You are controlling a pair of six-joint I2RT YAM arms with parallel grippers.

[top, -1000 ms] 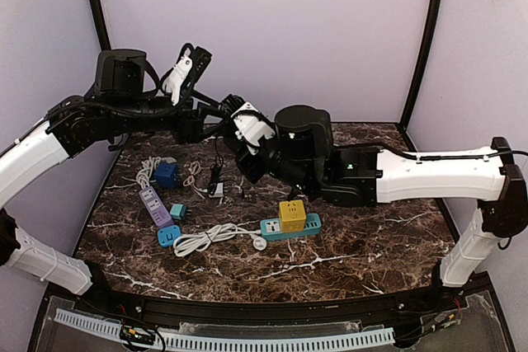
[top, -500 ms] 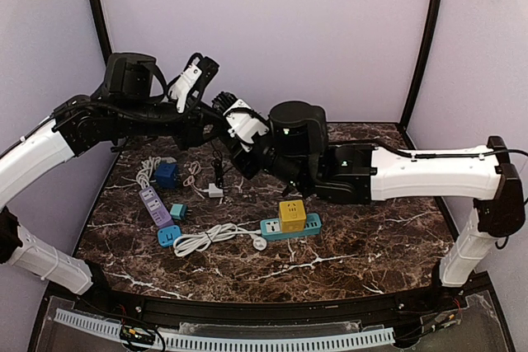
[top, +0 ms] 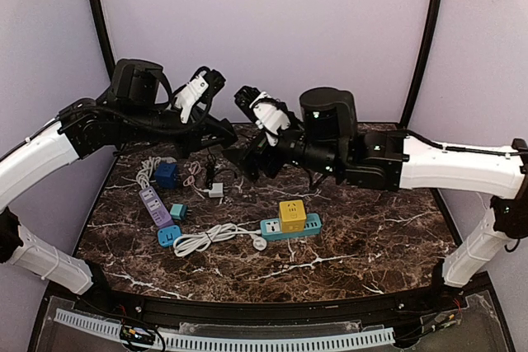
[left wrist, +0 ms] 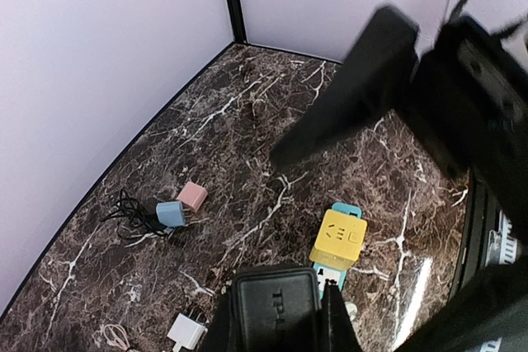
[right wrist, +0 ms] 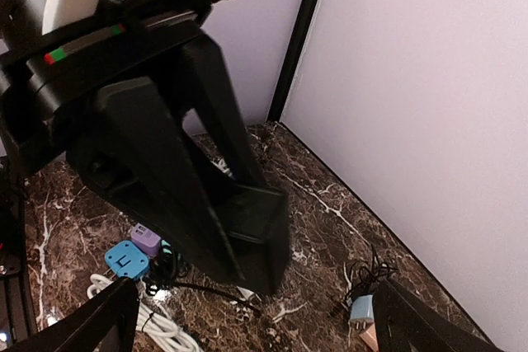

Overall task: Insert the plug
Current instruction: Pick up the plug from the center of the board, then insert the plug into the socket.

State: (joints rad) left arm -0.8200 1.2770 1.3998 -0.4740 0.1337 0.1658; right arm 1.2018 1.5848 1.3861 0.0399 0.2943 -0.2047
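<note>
Marbled tabletop (top: 371, 237) lies below: your left claw (left wrist: 280, 334) grips the black plug (left wrist: 275, 302) aloft, while your right claw (right wrist: 260, 323) faces it, jaws spread wide.

Two arms, left arm (top: 37, 154) and right arm (top: 458, 166); two power strips, purple strip (top: 154, 205) and teal strip (top: 313, 222); one yellow adapter (top: 291, 214); one dark-blue adapter (top: 166, 174); one black adapter (left wrist: 274, 311); one white charger (top: 216, 190); one white cable (top: 206, 238).

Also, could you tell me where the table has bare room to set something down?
The right half, beyond the teal power strip, is bare marble, as is the near edge in front of the white cable. The back-left corner is crowded: blue adapter, purple power strip, cords.
</note>
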